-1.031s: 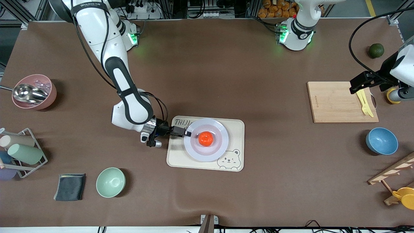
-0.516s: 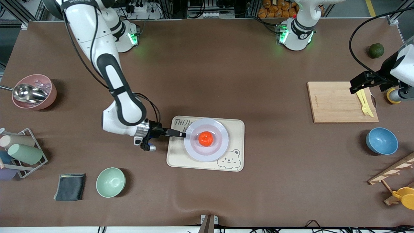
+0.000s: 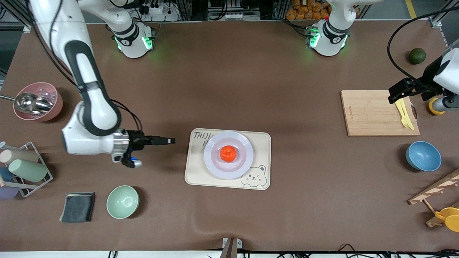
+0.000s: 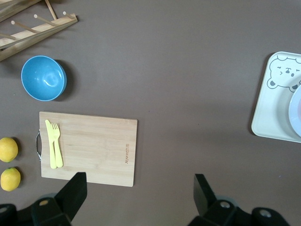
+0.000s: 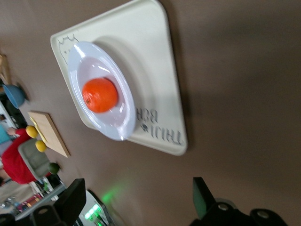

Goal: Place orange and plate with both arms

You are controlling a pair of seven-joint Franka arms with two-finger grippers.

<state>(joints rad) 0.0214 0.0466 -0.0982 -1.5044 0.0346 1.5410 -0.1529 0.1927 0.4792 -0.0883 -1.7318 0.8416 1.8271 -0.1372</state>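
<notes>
In the front view the orange [image 3: 228, 153] sits in the shallow centre of the plate [image 3: 228, 154], and the plate rests on the cream bear tray [image 3: 262, 143], so both task things look already placed. The right gripper [image 3: 171, 141] hangs well above bare table, clear of the tray's edge on the side toward the right arm's end, its tip aimed at the plate; from this high angle its fingers overlap into one dark bar, so their spacing is not readable here. The left gripper [image 3: 394, 94] waits over the wooden cutting board [image 3: 369, 113], high up near the yellow fork [image 3: 404, 115], its body partly cut off at the frame edge. In the left wrist view the two fingers [image 4: 75, 190] stand spread wide with nothing between them; below them lie the board, the fork, a blue bowl [image 4: 43, 78] and two lemons [image 4: 8, 149], while only a corner of the tray and a sliver of plate show. In the right wrist view the fingers [image 5: 74, 197] are likewise spread and empty, and ahead of them the orange lies on the plate, which hides part of the tray's lettering.
</notes>
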